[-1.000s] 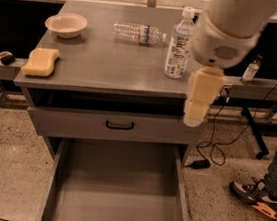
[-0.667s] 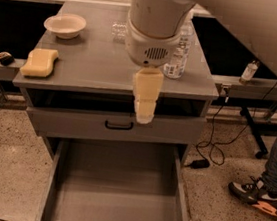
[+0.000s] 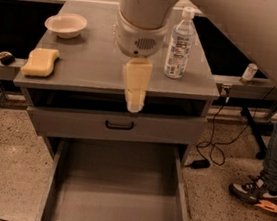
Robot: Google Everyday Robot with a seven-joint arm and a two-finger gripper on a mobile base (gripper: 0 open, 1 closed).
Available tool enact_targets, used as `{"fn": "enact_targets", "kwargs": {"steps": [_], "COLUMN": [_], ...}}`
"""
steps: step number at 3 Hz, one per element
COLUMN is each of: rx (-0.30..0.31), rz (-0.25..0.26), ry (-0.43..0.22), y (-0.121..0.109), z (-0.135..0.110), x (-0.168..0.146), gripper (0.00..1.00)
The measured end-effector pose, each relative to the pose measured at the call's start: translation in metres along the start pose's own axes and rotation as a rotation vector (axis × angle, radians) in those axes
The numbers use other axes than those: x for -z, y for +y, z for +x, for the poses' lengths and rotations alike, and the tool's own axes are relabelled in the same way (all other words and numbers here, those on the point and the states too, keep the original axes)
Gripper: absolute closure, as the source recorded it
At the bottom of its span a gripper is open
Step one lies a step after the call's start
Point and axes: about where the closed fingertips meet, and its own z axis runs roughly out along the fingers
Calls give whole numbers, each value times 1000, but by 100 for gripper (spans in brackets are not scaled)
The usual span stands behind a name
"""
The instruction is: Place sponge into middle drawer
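Your sponge [image 3: 40, 61], a rounded yellow foam block, lies left of frame on the cabinet top [image 3: 94, 64]; the gripper [image 3: 133, 104] hangs centre, open or closed you cannot tell.

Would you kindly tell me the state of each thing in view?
Sponge: lying on the tabletop, left side, unheld.
Middle drawer: pulled open, no sponge inside.
Upper drawer: closed.
Bottle: upright, capped.
Bowl: upright.
Gripper: above the tabletop's front edge, carrying nothing.
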Motion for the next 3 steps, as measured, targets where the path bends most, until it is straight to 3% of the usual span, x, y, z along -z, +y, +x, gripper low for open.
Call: {"fn": "enact_targets", "kwargs": {"steps": [1,2,3], "rx": [95,130,85], "rz": [12,14,9], "ry": [-91,-148,-215], "y": [-71,-113,-139], "z": [-37,-72,-99], "x": [-34,-63,-98], "gripper": [0,0,0]}}
